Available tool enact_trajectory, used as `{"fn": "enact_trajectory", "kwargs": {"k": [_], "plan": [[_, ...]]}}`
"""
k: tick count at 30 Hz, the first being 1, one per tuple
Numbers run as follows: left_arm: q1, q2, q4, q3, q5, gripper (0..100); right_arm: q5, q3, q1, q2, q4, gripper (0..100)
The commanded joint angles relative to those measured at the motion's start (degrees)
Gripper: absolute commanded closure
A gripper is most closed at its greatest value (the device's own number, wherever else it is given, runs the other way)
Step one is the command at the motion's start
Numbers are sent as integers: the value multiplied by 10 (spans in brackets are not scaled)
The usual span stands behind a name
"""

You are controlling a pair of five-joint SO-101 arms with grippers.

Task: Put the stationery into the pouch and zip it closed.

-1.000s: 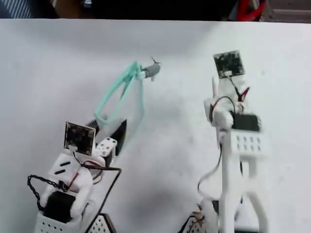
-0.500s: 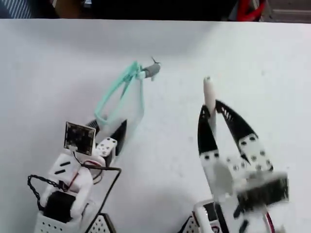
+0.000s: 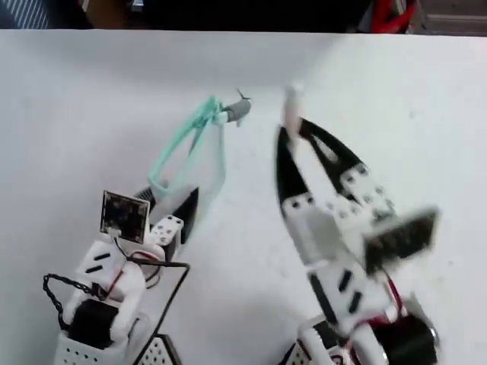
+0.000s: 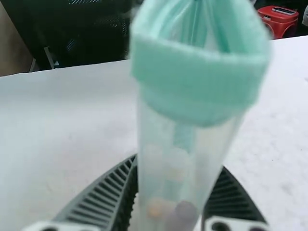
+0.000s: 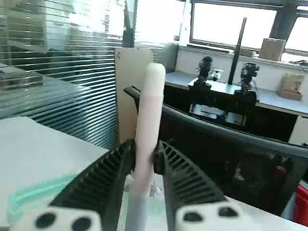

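Observation:
A clear pouch (image 3: pixel 204 171) with a teal zipper edge (image 3: pixel 179 148) lies slantwise on the white table (image 3: pixel 91 99), its mouth gaping. My left gripper (image 3: pixel 179 211) is shut on its near end. The left wrist view has the pouch (image 4: pixel 197 77) standing between my left gripper's (image 4: pixel 178 166) jaws, with small items blurred at its bottom. My right gripper (image 3: pixel 292 127) hangs raised to the right of the pouch's far end, shut on a white pen (image 3: pixel 291 103). In the right wrist view the pen (image 5: pixel 150 101) sticks out past my right gripper (image 5: pixel 144 144), and the teal edge (image 5: pixel 29 197) lies below it.
A grey zipper pull (image 3: pixel 237 109) sticks out at the pouch's far end. The table's far edge (image 3: pixel 243 32) borders a dark room, with a red object (image 3: pixel 392 15) beyond it. Black cables (image 3: pixel 57 293) trail by the left arm's base.
My right arm has tipped over and swung left with the pen, from the table's right side to beside the pouch's far end. The left arm and pouch have stayed still.

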Motion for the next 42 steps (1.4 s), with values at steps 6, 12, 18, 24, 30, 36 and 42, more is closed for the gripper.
{"fn": "enact_trajectory", "kwargs": {"k": [6, 12, 18, 24, 30, 36, 42], "plan": [[2, 0, -9, -5, 5, 803, -7, -193, -139, 223, -82, 981], [2, 0, -9, -4, 5, 801, -7, -231, -212, 301, -109, 981], [2, 0, -9, -4, 5, 801, -4, -152, -210, 331, -240, 981], [2, 0, -9, -4, 5, 801, -4, -69, -184, 335, -297, 981], [0, 0, -10, -4, 5, 801, -7, -15, -157, 330, -271, 981], [1, 0, -10, -4, 5, 801, -3, -30, -157, 282, -133, 841], [2, 0, -10, -4, 5, 804, -2, -94, -153, 233, -7, 666]]}}
